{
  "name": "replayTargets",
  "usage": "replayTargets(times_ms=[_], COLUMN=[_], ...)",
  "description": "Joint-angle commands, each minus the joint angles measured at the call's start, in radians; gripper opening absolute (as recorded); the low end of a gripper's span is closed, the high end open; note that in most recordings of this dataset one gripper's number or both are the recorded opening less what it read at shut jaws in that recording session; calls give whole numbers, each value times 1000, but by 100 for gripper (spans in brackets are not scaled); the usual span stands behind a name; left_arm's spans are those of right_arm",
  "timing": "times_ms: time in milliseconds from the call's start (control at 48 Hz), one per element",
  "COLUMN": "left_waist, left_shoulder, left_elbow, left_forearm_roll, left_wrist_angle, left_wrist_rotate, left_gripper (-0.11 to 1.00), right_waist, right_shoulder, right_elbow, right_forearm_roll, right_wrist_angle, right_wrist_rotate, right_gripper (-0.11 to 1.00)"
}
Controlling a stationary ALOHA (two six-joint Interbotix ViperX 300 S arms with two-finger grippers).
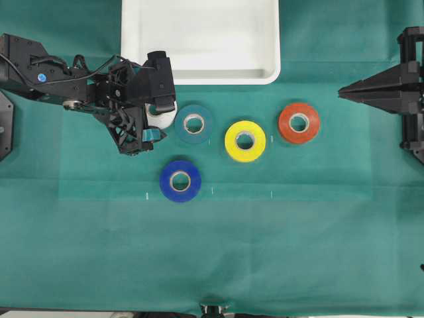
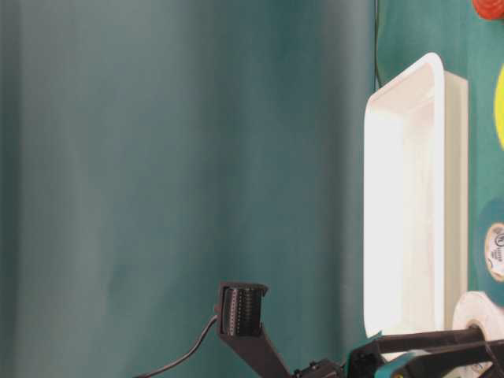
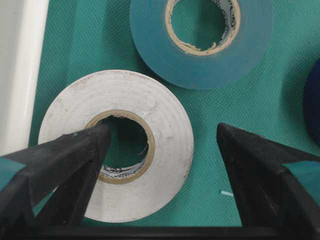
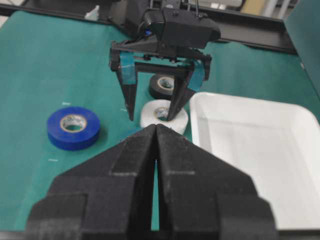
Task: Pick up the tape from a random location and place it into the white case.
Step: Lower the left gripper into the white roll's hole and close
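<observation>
Overhead, table-level and two wrist views of a green cloth [image 1: 298, 252] carrying six visible rolls and a tray. The tape [image 3: 117, 145], a white roll with a pale core, lies flat just below the lower left corner of the white case [image 1: 199, 40] and just beside the case's rim, which shows as a white band at the left edge of the left wrist view. The left gripper [image 3: 160, 150] stands over the roll with its jaws spread wide: one finger [image 3: 65, 165] reaches into the core hole, the other stands outside the roll's outer wall with a strip of cloth between them, and nothing is gripped. A teal roll [image 1: 194, 124] lies close to the tape on its far side from the arm, the nearest obstacle to the outer finger; a blue roll [image 1: 180, 180] lies below it, apart from both. A yellow roll [image 1: 245, 140] and an orange-red roll [image 1: 299, 122] sit further right, well clear of the gripper. The right wrist view also shows a black roll [image 4: 163, 86] behind the left gripper. The right gripper [image 4: 156, 150] rests at the right edge of the table with its jaws pressed together, empty. The case interior is bare and unobstructed from above; broad open cloth extends below the rolls.
</observation>
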State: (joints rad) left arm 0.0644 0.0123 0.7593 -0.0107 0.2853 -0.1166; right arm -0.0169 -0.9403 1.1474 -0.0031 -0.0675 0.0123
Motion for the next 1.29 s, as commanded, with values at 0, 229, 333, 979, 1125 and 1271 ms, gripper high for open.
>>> replayTargets(times_ms=[0, 229, 333, 979, 1125, 1271], left_waist=[0, -8, -17, -25, -25, -26], left_shoulder=[-5, -5, -5, -5, -11, -21], left_elbow=[-3, -8, -12, -21, -28, -38], left_forearm_roll=[-2, -2, -2, -2, -2, -2], left_wrist_angle=[6, 38, 40, 41, 43, 69], left_wrist_rotate=[-3, -3, -2, -2, -2, -5], left_gripper=[92, 36, 25, 25, 25, 25], right_waist=[-2, -2, -2, -3, -2, -3], right_shoulder=[6, 6, 9, 6, 9, 6], right_elbow=[-26, -26, -26, -26, -26, -26], right_forearm_roll=[-2, -2, -3, -6, -6, -5], right_wrist_angle=[-5, -5, -5, -3, -2, -2], right_wrist_rotate=[0, 0, -2, -2, -2, -2], right_gripper=[0, 0, 0, 0, 0, 0])
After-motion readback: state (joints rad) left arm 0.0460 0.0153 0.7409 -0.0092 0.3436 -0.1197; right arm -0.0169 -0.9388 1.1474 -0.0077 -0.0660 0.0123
